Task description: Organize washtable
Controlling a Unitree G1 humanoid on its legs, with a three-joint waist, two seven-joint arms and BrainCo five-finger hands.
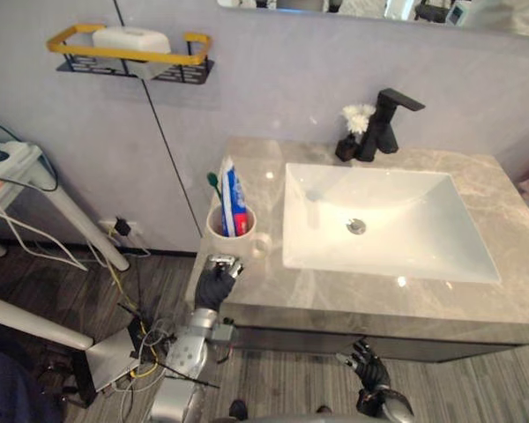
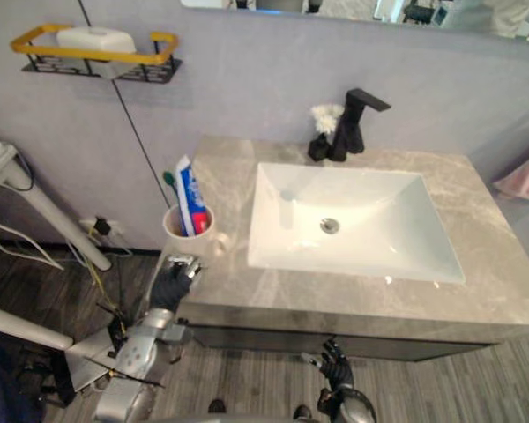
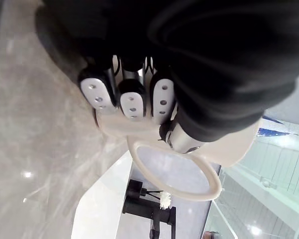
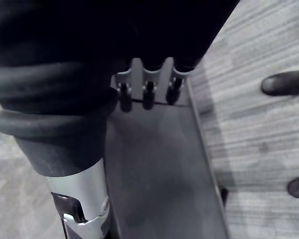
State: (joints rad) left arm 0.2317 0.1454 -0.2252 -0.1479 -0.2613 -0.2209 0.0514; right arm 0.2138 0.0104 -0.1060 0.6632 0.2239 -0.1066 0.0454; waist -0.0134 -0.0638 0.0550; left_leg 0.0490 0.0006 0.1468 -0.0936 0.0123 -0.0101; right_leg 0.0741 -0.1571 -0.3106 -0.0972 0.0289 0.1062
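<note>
The right hand (image 1: 368, 363) hangs nearest, below the counter's (image 1: 511, 264) front edge and nearer than the basin's (image 1: 406, 207) middle. Its fingers (image 4: 147, 94) are straight and side by side with small gaps, holding nothing, close before the dark cabinet front (image 4: 159, 164).

The left hand (image 1: 216, 282) rests on the counter's near edge, left of the basin's near left corner. Its fingers (image 3: 133, 102) are bent and pressed close together in a row, with the tips against the lower wall of the cup (image 1: 238, 247). The thumb (image 3: 178, 141) reaches apart from them to the cup's wall, beside where the handle (image 3: 174, 172) joins. The handle's loop lies just past the fingers with nothing through it. I cannot tell whether thumb and fingers pinch the cup or only touch it.

The cup stands upright on the counter, just left of the basin's left rim and just beyond the left hand, with its handle toward the basin. In it stand a toothpaste (image 1: 233, 198) tube, upright and leaning slightly away from the basin, and a toothbrush (image 1: 213, 181) with a green head on the tube's far-left side.

Behind the basin's far rim, near its middle, stands a black tap (image 1: 383, 123). A small dark vase with a white flower (image 1: 357, 116) is just beside the tap, on its left.

Farthest, on the wall well left of the basin, hangs a shelf (image 1: 70, 40) with a yellow rail, and a white soap box (image 1: 130, 40) lies in it.
</note>
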